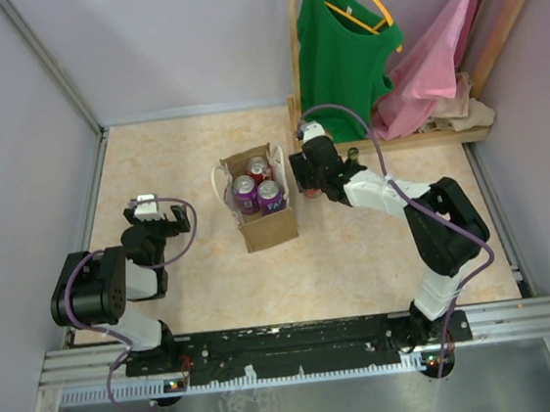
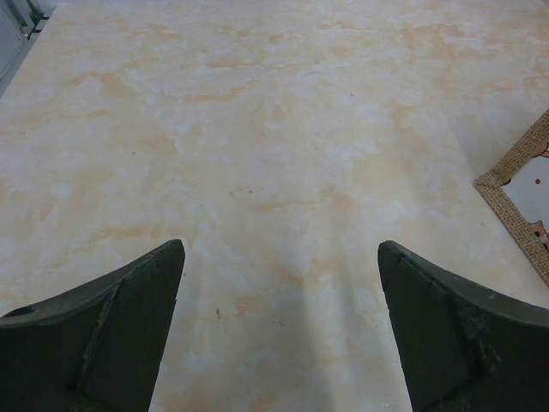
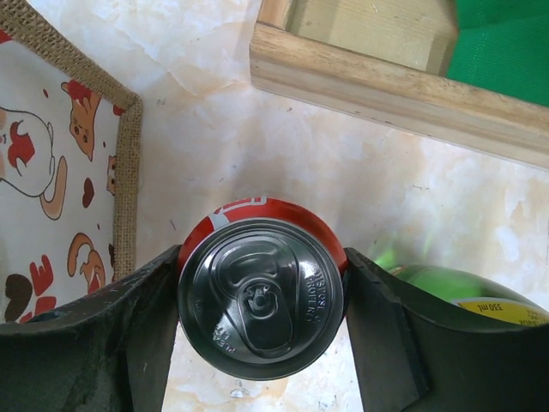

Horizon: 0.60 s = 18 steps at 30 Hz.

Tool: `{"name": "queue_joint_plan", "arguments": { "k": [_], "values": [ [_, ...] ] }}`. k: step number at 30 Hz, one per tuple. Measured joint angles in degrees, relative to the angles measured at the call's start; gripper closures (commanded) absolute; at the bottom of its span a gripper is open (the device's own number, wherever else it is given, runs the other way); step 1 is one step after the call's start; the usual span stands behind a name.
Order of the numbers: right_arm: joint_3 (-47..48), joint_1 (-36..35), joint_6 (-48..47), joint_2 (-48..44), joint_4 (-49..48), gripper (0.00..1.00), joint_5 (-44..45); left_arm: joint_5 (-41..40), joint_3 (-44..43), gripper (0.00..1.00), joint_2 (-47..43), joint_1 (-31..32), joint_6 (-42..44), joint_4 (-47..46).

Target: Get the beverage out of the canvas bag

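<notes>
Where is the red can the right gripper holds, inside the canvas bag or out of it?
Out. The right gripper clamps the red can upright over bare table, beside the canvas bag, outside its rim.

pale marbled table (image 1: 194,274) under a canvas bag (image 1: 270,228), a wooden rack base (image 3: 386,86) and a green bottle (image 3: 446,287)
</notes>
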<state>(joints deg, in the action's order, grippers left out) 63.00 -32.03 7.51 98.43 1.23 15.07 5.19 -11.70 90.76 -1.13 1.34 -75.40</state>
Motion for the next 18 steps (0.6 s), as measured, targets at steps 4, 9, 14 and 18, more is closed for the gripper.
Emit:
{"name": "queue_joint_plan", "arguments": {
  "k": [4, 9, 14, 18],
  "values": [
    [0.0, 0.0, 0.17, 0.02, -0.24, 0.17, 0.04, -0.02, 0.0, 0.0, 0.0, 0.0, 0.0, 0.0],
    [0.13, 0.02, -0.46, 0.02, -1.22, 0.13, 0.28, 0.0, 0.0, 0.0, 0.0, 0.0, 0.0, 0.0],
    [3.23, 0.02, -1.84, 0.02, -0.59, 0.13, 1.25, 0.0, 0.0, 0.0, -0.02, 0.0, 0.0, 0.0],
    [6.03, -0.04, -2.43, -2.08, -0.57, 0.13, 2.49, -0.02, 0.0, 0.0, 0.0, 0.0, 0.0, 0.0]
  ]
}}
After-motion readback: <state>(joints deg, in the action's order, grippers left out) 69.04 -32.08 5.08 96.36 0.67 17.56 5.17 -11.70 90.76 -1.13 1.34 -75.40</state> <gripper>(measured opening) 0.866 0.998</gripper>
